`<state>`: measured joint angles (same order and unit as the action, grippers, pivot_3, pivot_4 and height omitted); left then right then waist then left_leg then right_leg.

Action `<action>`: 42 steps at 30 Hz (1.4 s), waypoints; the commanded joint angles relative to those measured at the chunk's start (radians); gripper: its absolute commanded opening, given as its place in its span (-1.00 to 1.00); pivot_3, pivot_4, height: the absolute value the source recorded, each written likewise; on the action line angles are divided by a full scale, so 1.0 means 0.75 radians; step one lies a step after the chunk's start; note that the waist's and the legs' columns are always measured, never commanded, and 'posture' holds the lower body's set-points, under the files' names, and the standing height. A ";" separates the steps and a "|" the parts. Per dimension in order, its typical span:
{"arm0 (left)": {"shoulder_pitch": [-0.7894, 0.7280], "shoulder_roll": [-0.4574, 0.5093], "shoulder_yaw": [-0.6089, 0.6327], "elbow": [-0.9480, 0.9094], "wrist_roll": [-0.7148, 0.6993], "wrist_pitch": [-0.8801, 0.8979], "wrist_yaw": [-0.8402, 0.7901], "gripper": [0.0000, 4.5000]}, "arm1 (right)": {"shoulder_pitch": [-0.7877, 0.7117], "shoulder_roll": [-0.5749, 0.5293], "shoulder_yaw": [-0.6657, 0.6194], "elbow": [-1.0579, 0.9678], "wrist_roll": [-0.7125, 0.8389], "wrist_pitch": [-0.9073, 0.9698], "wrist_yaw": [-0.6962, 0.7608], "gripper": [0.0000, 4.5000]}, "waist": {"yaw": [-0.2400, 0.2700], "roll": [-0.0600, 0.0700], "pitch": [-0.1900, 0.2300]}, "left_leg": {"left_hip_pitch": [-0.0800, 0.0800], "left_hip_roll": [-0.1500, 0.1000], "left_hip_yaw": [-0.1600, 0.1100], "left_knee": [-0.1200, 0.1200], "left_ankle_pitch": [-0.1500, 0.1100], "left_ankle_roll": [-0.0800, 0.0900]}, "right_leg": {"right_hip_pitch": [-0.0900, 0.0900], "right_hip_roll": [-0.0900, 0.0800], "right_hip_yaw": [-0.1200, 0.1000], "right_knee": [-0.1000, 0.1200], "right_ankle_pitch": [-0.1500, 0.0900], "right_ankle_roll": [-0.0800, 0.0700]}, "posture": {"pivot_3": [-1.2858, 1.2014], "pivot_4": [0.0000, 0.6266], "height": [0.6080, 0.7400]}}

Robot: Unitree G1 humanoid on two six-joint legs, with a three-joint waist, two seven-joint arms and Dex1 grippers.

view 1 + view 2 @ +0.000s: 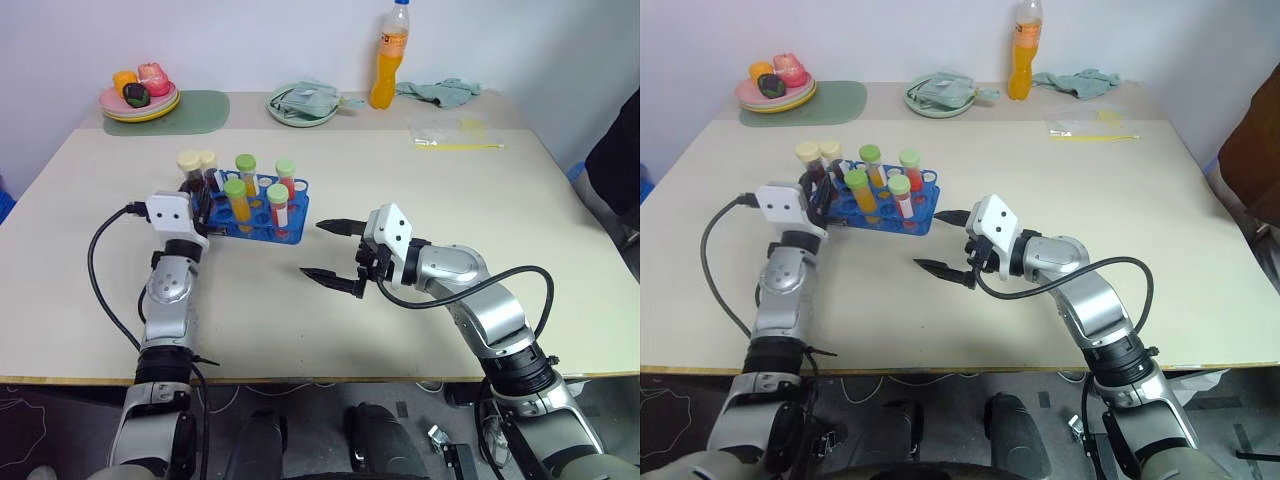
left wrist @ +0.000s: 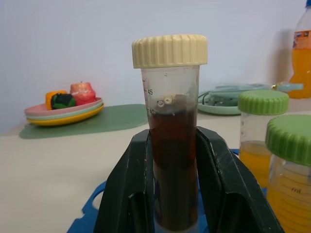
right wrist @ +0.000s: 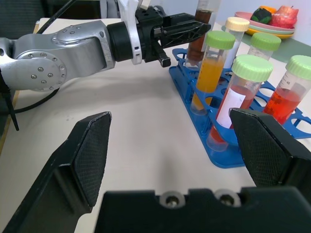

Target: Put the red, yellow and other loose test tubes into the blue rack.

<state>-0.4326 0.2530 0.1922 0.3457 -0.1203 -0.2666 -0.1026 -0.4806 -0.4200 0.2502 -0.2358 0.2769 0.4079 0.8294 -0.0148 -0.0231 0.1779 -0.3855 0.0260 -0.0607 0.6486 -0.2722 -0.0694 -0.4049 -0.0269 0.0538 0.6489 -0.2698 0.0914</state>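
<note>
Maroon-brown tube [image 2: 172, 160] stands upright, clamped in the left tool [image 1: 197, 205] at the blue rack [image 1: 285, 228]'s nine o'clock edge, seemingly for seating, while the right tool [image 1: 328, 252] waits wide at four o'clock.

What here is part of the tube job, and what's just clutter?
Job: maroon tube, cream cap, clamped in left gripper; blue rack with green-capped tubes.
Clutter: orange bottle, fruit plates, green mat, cloth.

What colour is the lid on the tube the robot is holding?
Cream, a pale yellowish white. The cap tops the dark brown tube in the left end effector, clearest in the left wrist view.
</note>
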 commanded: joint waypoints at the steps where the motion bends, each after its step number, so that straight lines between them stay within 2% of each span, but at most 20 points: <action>1: 0.018 0.012 0.023 -0.028 0.000 0.009 0.010 -0.71 | -0.011 0.007 -0.012 -0.044 0.004 -0.017 -0.002 0.92 | 0.000 0.000 0.000 | 0.000 0.000 0.000 0.000 0.000 0.000 | 0.000 0.000 0.000 0.000 0.000 0.000 | 0.03 -0.52 1.00; 16: -0.060 0.014 0.005 0.116 0.023 -0.033 0.008 -0.71 | 0.008 -0.006 -0.018 -0.069 0.004 -0.002 -0.010 0.92 | 0.000 0.000 0.000 | 0.001 0.000 0.000 0.000 0.000 0.000 | 0.001 0.000 0.000 0.000 0.000 0.000 | 0.03 -0.52 1.00; 30: 0.019 0.004 0.024 -0.001 -0.016 0.011 0.015 -0.71 | 0.006 -0.006 -0.013 -0.064 0.007 -0.006 -0.007 0.92 | -0.001 0.000 0.000 | 0.001 0.000 0.000 0.000 0.000 0.000 | 0.001 0.000 0.000 0.000 0.000 0.000 | 0.03 -0.52 1.00; 42: -0.012 -0.008 0.013 0.043 -0.008 0.020 0.002 -0.71 | 0.003 0.000 -0.011 -0.061 0.005 -0.006 -0.007 0.92 | 0.000 0.001 0.000 | 0.002 0.000 0.000 0.000 0.000 0.000 | 0.001 0.000 0.000 0.000 0.000 0.000 | 0.03 -0.52 1.00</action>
<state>-0.4414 0.2527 0.2006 0.3609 -0.1202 -0.2634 -0.0978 -0.4732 -0.4208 0.2502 -0.2423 0.2770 0.4091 0.8257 -0.0147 -0.0227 0.1777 -0.3843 0.0260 -0.0606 0.6483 -0.2722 -0.0694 -0.4038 -0.0268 0.0538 0.6489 -0.2699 0.0914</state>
